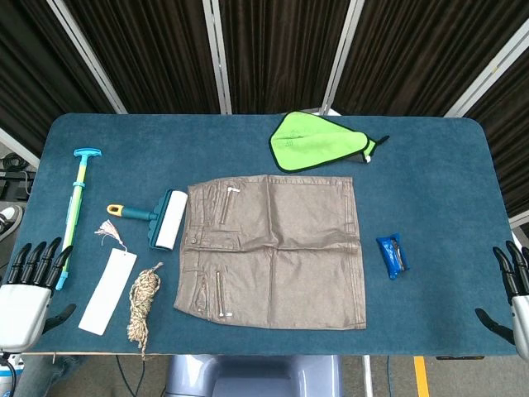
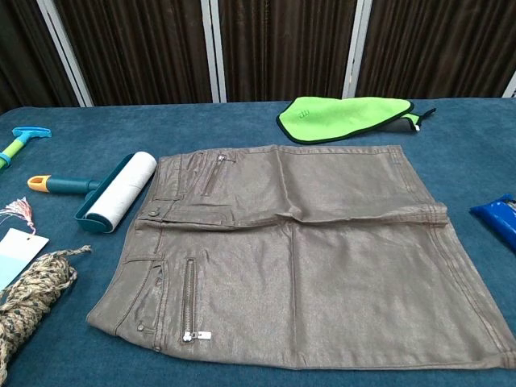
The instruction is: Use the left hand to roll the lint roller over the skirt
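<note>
Hands, left point(image 1: 29, 289) and right point(image 1: 517, 294), rest empty with fingers spread, lint roller point(image 1: 157, 218) beside skirt point(image 1: 273, 252).

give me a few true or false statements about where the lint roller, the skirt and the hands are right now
1. The lint roller lies on the table beside the skirt's waistband edge. True.
2. The left hand grips the lint roller's handle. False: it hangs at the table's near left corner, apart from the roller, holding nothing.
3. The green cloth lies on top of the skirt. False: it lies on the table beyond the skirt's far edge.
4. The skirt is spread flat, with its zips facing up. True.
5. The right hand holds the blue packet. False: the packet lies on the table to the right of the skirt, and the hand is at the table's right edge.
</note>
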